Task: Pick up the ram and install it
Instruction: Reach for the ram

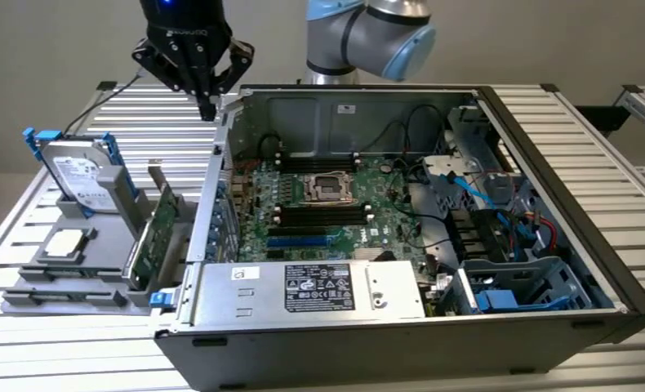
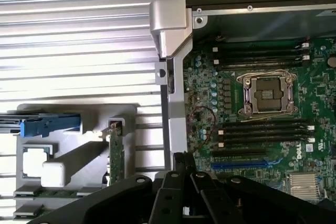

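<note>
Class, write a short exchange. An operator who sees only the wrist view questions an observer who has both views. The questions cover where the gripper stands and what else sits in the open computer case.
Operator: How high is the gripper, and where is it relative to the case?
Observer: The gripper hangs in the air, higher than the rim of the computer case. It is near the case's far corner on the exterior view's left.
Operator: What lies past the motherboard that I can see?
Observer: A silver power supply with a label on top lies across the near end of the case.
</note>
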Controlling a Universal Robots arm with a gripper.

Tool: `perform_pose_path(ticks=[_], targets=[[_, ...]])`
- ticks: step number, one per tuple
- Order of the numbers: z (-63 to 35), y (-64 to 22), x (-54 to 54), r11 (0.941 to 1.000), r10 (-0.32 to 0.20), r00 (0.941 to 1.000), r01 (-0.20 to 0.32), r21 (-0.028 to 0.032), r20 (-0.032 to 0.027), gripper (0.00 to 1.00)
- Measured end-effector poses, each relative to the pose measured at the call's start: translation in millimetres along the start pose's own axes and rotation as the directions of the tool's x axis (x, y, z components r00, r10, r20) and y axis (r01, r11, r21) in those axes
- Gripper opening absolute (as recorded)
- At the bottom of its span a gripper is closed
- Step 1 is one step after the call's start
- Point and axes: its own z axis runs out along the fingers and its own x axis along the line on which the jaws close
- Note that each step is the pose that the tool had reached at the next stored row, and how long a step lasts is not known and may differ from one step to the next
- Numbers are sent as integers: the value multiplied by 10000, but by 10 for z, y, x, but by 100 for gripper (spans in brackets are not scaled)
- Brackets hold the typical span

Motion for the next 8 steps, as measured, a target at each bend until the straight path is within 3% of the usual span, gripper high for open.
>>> perform_pose_path(ticks=[8], targets=[[71, -35, 354, 10000, -2, 10000, 2, 14, -19, 11]])
